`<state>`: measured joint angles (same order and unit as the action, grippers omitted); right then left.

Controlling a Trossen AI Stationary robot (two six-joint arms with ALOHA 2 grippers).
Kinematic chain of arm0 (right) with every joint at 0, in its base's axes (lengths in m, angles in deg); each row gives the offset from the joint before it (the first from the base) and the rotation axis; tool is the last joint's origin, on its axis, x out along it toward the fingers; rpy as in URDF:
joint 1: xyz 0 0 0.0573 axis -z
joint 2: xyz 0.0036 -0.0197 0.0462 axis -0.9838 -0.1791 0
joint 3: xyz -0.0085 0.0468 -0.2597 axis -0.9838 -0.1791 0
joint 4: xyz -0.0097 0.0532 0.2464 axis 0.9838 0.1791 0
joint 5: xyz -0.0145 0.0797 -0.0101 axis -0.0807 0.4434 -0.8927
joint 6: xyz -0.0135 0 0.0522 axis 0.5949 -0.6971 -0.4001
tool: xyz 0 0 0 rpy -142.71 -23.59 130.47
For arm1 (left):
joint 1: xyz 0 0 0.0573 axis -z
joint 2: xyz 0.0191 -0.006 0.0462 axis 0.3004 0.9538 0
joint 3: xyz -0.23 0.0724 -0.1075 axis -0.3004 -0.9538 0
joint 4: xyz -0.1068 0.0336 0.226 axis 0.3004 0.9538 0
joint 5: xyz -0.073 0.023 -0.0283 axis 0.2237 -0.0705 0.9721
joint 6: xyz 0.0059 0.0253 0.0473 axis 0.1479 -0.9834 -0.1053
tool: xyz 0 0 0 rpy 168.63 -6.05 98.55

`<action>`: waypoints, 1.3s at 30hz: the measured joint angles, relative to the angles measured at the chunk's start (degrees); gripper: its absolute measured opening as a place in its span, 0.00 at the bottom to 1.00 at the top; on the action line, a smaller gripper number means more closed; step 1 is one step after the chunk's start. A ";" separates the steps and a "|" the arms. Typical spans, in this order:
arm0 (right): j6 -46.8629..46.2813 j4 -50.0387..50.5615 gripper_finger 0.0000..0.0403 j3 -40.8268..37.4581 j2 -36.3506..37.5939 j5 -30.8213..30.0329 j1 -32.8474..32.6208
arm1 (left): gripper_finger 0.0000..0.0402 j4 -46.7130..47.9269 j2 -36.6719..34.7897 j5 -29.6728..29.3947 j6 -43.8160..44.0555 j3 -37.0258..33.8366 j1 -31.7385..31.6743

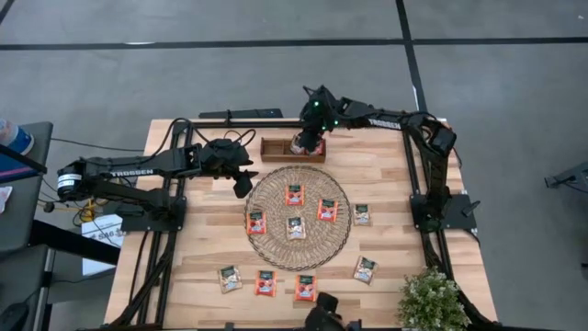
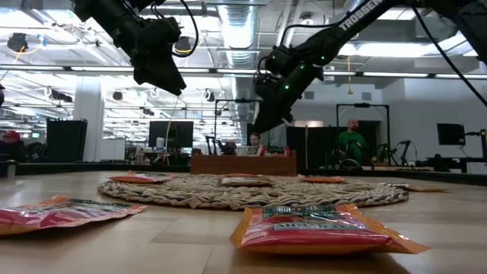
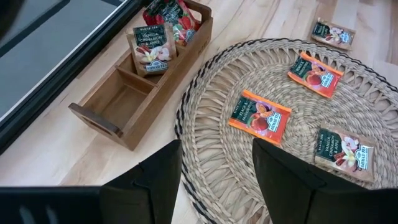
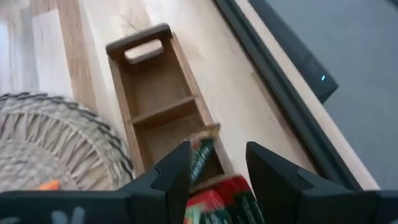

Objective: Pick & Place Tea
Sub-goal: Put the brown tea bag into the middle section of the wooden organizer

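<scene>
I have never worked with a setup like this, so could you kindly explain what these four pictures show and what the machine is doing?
Two dark robot arms work at a wooden table. One picture looks straight down, one looks level across the tabletop, and two come from cameras on the arms' wrists. On the table lie a round woven mat, a wooden compartment tray and flat tea sachets, four on the mat and others on the bare wood. The right gripper hangs open over the tray's end compartment, where sachets already stand. The left gripper hovers open and empty by the mat's edge.
</scene>
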<state>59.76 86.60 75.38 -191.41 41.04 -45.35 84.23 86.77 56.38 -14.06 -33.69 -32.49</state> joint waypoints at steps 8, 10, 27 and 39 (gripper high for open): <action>1.76 6.88 0.37 3.74 -0.06 3.01 0.41 | 0.47 -0.07 0.20 -0.01 -0.02 0.00 0.00; 2.67 6.79 0.37 4.27 -0.06 2.77 -0.29 | 0.47 -0.15 0.20 -0.02 -0.02 0.00 0.01; 4.35 8.42 0.37 4.34 -2.75 -1.71 -0.87 | 0.47 -0.59 0.20 1.10 0.35 0.00 0.02; 5.26 7.54 0.36 6.98 -5.67 -5.48 -2.72 | 0.47 -0.69 0.61 1.12 0.40 0.00 0.02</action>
<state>65.01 94.14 82.36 -197.09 35.56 -48.07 83.55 87.38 57.50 -13.66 -33.69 -32.47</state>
